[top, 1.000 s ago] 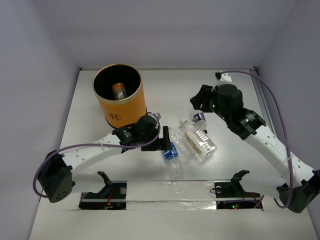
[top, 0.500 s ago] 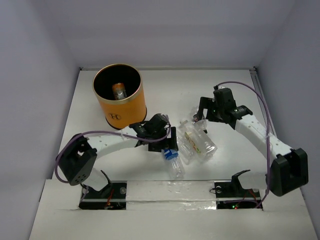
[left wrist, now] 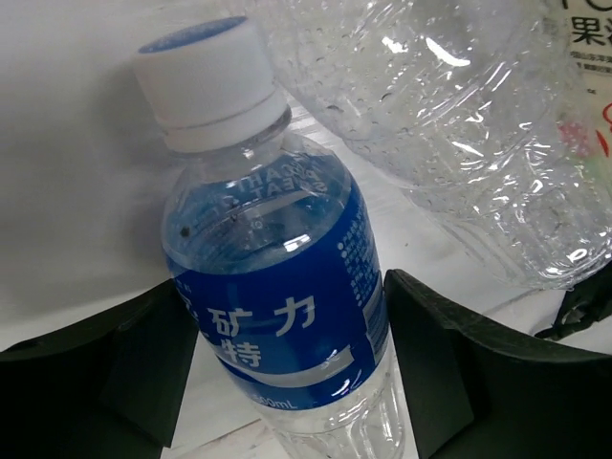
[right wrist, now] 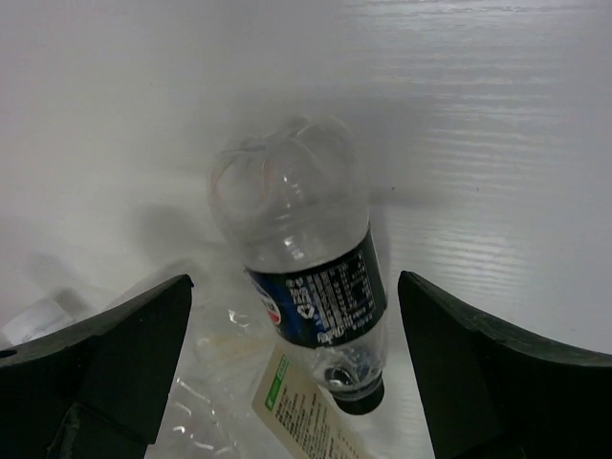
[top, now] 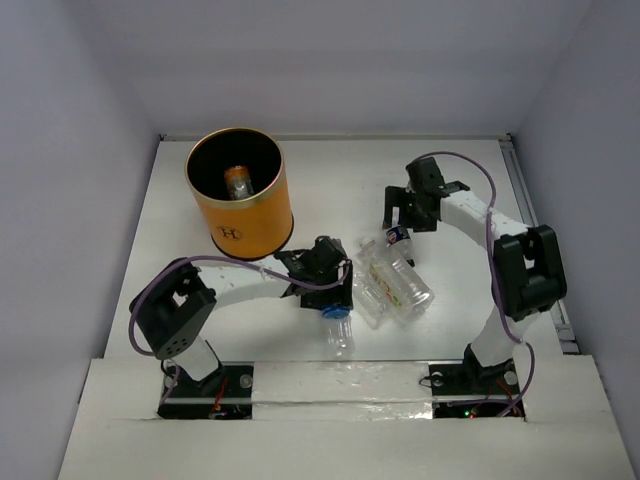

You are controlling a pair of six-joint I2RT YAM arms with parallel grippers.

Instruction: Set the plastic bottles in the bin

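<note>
The orange-yellow bin [top: 240,215] stands at the back left with an orange bottle [top: 238,183] lying inside. My left gripper [top: 337,296] [left wrist: 287,292] straddles a blue-labelled, white-capped bottle [top: 338,322] [left wrist: 273,287] lying on the table. Its pads [left wrist: 449,363] sit close against both sides, and I cannot make out contact. My right gripper [top: 408,222] [right wrist: 292,287] is wide open over a small dark-labelled bottle [top: 398,238] [right wrist: 306,258] with a black cap, well clear of both sides. Two clear bottles [top: 395,285] lie between the grippers.
The bigger clear bottle carries a yellow-green label [right wrist: 306,411] and touches the small bottle's cap end. White walls close the table [top: 200,250] at the back and both sides. The right arm's cable [top: 490,210] loops above its forearm.
The left gripper slid toward the blue-labelled bottle and its jaws narrowed around it. The right arm folded back, and its gripper came down over the small bottle and opened wide.
</note>
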